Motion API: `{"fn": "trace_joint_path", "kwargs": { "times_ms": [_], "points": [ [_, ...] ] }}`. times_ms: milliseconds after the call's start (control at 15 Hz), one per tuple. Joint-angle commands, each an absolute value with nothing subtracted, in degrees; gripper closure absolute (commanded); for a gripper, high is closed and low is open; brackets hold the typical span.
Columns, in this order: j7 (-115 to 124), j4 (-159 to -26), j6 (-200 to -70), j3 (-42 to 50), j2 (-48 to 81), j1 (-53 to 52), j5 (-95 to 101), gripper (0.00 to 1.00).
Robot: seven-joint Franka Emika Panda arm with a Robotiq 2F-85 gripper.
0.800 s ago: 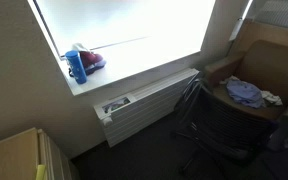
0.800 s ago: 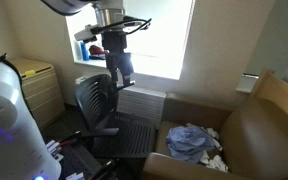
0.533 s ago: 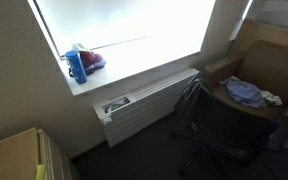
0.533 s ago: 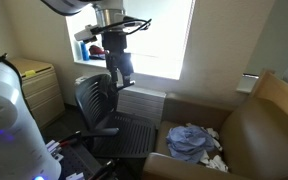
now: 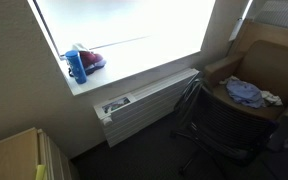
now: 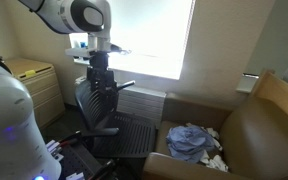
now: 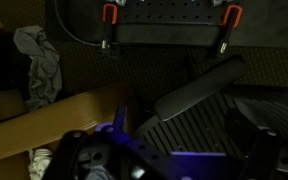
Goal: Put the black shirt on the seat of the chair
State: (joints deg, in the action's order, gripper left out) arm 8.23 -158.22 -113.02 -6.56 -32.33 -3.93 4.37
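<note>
In an exterior view the gripper [image 6: 101, 84] hung pointing downward in the upper left of the frame, just above the backrest of the black office chair [image 6: 134, 135]. In the wrist view the gripper [image 7: 167, 40] came in from the bottom edge, its jaws spread wide with nothing between them. Below it lay dark mesh and one chair armrest [image 7: 199, 90], with a crumpled grey cloth [image 7: 39, 65] at upper left. The black shirt could not be told apart from the dark chair in any view. Right of the chair stood a tan armchair [image 6: 254, 120] holding a pile of clothes [image 6: 192, 140]. A blue bottle [image 5: 77, 66] stood on the window sill, left of centre, above the radiator [image 5: 149, 100].
</note>
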Motion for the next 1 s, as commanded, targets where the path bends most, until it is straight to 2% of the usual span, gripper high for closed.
{"fn": "trace_joint_path", "kwargs": {
  "times_ms": [0,200,400,533,600,800,933],
  "points": [
    [14.6,-155.6,-115.9,-16.6,-24.2,-10.4,5.3,0.0],
    [24.8,-150.8,-120.3,-26.2,-17.3,-13.9,10.7,0.0],
    [39.2,-142.4,-122.7,-33.4,-11.1,-12.9,22.7,0.0],
    [46.9,-137.5,-123.1,-33.3,-9.5,-11.8,30.6,0.0],
    [43.2,-142.4,-122.2,-31.7,-13.0,-15.6,25.9,0.0],
    [44.1,-140.8,-121.9,-31.0,-11.8,-16.1,26.7,0.0],
    [43.5,-144.8,-130.0,-28.2,-15.0,-16.9,21.5,0.0]
  ]
}}
